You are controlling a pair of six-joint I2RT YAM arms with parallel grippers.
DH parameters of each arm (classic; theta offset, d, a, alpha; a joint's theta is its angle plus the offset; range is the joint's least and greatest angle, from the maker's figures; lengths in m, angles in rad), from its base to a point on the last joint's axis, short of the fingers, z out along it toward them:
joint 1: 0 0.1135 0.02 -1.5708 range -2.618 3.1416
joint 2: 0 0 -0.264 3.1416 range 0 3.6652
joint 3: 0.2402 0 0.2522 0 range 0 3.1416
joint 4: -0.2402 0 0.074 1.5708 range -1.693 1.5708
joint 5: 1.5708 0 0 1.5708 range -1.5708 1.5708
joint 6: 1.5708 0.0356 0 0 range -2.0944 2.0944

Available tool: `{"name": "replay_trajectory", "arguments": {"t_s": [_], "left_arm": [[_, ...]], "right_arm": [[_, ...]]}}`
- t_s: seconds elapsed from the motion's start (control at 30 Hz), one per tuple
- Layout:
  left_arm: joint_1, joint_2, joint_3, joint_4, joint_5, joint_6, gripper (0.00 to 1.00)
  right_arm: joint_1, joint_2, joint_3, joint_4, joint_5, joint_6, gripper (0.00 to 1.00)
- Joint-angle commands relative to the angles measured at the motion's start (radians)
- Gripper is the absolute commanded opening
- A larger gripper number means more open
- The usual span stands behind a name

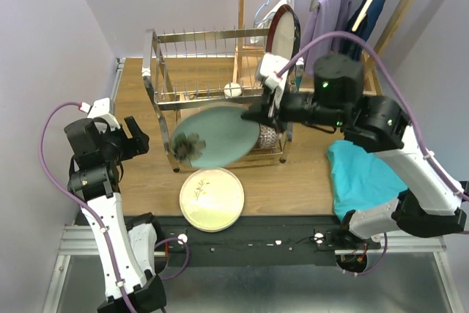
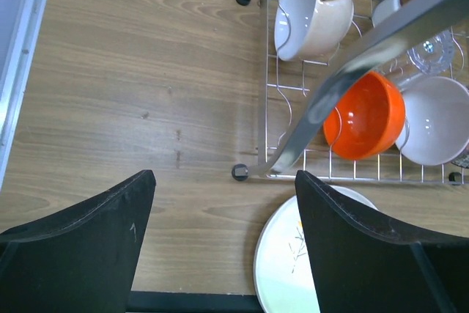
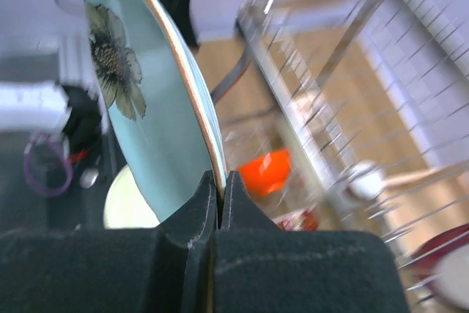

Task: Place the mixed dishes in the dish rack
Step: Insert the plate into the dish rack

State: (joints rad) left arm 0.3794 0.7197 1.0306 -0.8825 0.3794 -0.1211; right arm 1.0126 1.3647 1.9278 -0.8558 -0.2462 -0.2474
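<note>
My right gripper [image 1: 256, 116] is shut on the rim of the light blue plate [image 1: 214, 135], which has a dark flower print; it hangs in the air in front of the dish rack [image 1: 201, 38]. In the right wrist view my right gripper [image 3: 219, 188] pinches the light blue plate's [image 3: 143, 100] edge. The pale green plate [image 1: 212, 199] lies flat on the table before the rack. The dark-red-rimmed plate [image 1: 283, 31] stands in the upper tier's right end. My left gripper [image 1: 137, 139] is open and empty left of the rack. The left wrist view shows the orange bowl [image 2: 366, 115], a cream bowl [image 2: 311, 9] and a white bowl [image 2: 438, 119] in the lower tier.
A teal cloth [image 1: 363, 174] lies on the table's right side under my right arm. A wooden clothes-hanger stand [image 1: 241, 5] with hanging garments [image 1: 333, 5] stands behind the rack. A patterned bowl [image 1: 268, 135] sits in the lower tier's right end.
</note>
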Motion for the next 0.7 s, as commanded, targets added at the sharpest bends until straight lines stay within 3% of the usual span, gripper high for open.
{"name": "replay_trajectory", "arguments": {"t_s": [0.0, 0.07, 0.23, 0.5, 0.67], "left_arm": [[0.001, 0.015, 0.042, 0.04, -0.034, 0.023, 0.86], [0.001, 0.015, 0.036, 0.053, -0.039, 0.02, 0.86], [0.001, 0.006, 0.011, 0.073, -0.034, -0.024, 0.86], [0.0, -0.066, -0.053, 0.068, 0.003, -0.077, 0.87], [0.001, -0.097, -0.067, 0.089, -0.014, -0.124, 0.88]], "right_arm": [[0.0, 0.118, 0.316, 0.182, 0.154, -0.05, 0.0], [-0.002, 0.146, 0.414, 0.245, 0.299, -0.073, 0.0], [-0.002, 0.174, 0.399, 0.566, 0.663, -0.09, 0.0], [0.018, 0.188, 0.313, 0.774, 0.924, -0.257, 0.0], [0.084, 0.292, 0.393, 0.843, 1.223, -0.427, 0.0]]}}
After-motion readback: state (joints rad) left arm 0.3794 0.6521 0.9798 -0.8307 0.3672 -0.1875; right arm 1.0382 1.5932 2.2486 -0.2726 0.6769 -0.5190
